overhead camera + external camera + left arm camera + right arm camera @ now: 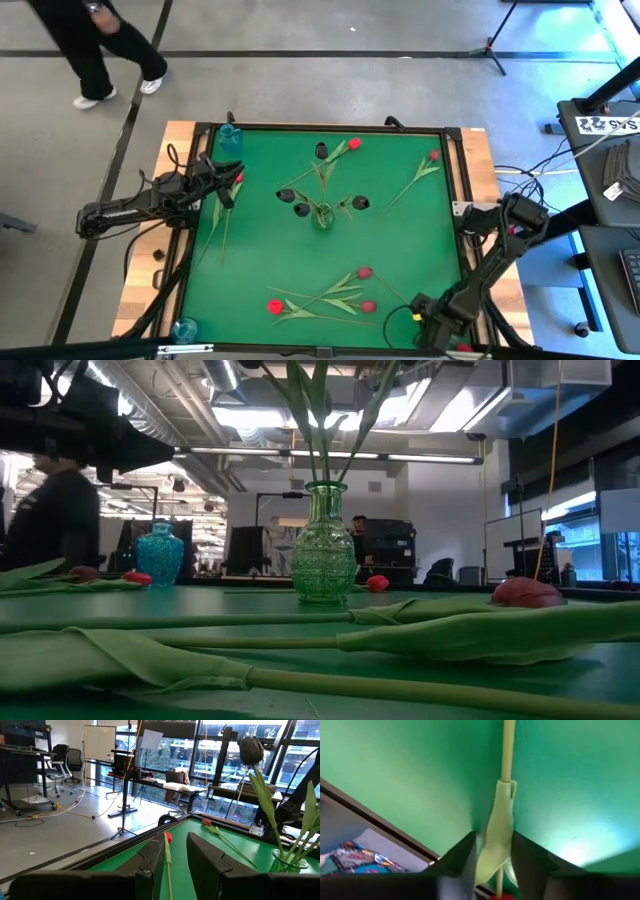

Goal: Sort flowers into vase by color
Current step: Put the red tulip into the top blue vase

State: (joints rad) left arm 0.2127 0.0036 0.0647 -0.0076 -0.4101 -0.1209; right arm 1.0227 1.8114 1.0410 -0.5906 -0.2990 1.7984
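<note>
Your left gripper (170, 865) sits at the left edge of the green worktop (400, 230), its jaws part open and empty, well above the thin stem of a red tulip (168, 837); the stem shows between the two dark fingers (150, 860) and the red head lies on the worktop well beyond their tips. Ahead of those jaws, farther across the worktop, the green glass vase (322, 215) stands at the middle with several dark-headed tulips (301, 209) in it, their stems fanning out over the rim; one dark head (251, 750) rises high above the vase in the left wrist view. Beside that gripper, at the worktop's far corner, you have a blue glass vase (230, 138). Your right gripper (492, 855) is down at the near right corner, jaws narrow around a pale green leaf and stem (502, 820) that lies between the fingers (465, 857) and runs on straight ahead of them over the green surface; whether the fingers actually press on it you cannot tell. To the side of those jaws, along the near edge, three red tulips (275, 307) lie loose with crossed stems. Two more red tulips (354, 144) lie near the far edge, well apart from either jaws. A second blue vase (186, 328) stands at the near left corner. A person (100, 40) walks on the floor beyond the worktop.
</note>
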